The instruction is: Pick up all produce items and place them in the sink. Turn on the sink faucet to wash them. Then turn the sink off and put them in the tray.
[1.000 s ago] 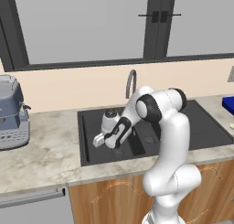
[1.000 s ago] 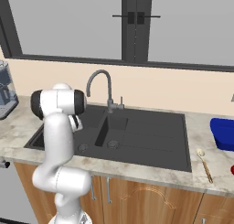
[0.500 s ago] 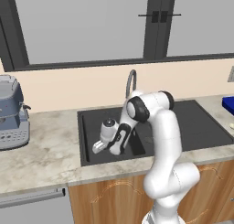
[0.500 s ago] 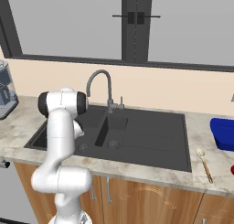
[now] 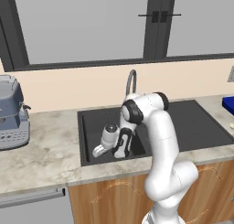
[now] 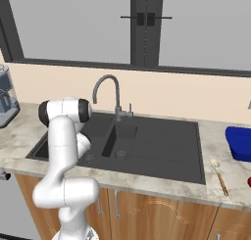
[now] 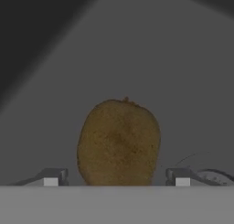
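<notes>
The arm bends down into the left basin of the black sink [image 5: 87, 127], with the gripper [image 5: 97, 151] low near the basin's near-left corner. In the hand view the gripper [image 7: 116, 177] stands open: its two fingertips [image 7: 51, 177] are spread wide, one on each side of a dull brown produce item [image 7: 119, 143], and neither visibly presses against it. The brown item sits between them on the dark basin floor, and part of a round drain [image 7: 211, 176] shows just beside the right fingertip.

In the right base view the sink [image 6: 186, 151] shows both basins, each with a round drain, and the grey gooseneck faucet [image 6: 109, 89] rises at the sink's far edge with a small lever post [image 6: 130, 109] just beside its base. A blue tray [image 6: 239, 143] sits on the table [image 6: 215, 185] to the right of the sink, and a wooden spoon [image 6: 219, 176] lies near it, closer to the front edge. A small red thing [image 6: 248, 181] shows at the right edge; it is cut off, so what it is cannot be told. A grey coffee machine [image 5: 11, 111] stands on the table well to the left of the sink.
</notes>
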Tool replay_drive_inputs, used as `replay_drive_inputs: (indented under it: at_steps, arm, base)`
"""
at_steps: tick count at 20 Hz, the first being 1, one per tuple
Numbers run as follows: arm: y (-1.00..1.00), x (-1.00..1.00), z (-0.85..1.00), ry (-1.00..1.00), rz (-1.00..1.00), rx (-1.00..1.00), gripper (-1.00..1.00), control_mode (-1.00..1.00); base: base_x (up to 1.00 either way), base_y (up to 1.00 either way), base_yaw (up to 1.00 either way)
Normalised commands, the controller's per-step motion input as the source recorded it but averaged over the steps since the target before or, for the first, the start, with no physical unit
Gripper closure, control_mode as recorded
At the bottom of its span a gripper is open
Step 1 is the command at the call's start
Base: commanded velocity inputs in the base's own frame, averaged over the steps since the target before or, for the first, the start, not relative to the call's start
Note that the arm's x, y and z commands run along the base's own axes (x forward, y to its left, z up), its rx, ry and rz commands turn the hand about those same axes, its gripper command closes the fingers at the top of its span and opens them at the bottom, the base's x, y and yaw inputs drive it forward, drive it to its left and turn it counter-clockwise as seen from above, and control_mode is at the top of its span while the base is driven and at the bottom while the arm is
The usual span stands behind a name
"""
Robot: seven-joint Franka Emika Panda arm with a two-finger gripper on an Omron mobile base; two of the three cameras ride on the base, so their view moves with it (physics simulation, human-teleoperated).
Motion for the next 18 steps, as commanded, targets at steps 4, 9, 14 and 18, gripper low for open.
replay_drive_inputs:
  at_steps: [4,9,14,18]
  arm:
    - [0.0,0.0,0.43,0.01,-0.01,0.02,-1.0,-1.0]
    - [0.0,0.0,0.96,-0.01,-0.06,0.0,-1.0,-1.0]
    - [0.0,-0.04,1.0,0.0,-0.11,0.0,-1.0,-1.0]
    - [0.0,-0.11,1.0,0.0,-0.13,0.0,-1.0,-1.0]
  base:
    - [0.0,0.0,0.0]
    - [0.0,0.0,0.0]
    - [0.0,0.0,0.0]
    - [0.0,0.0,0.0]
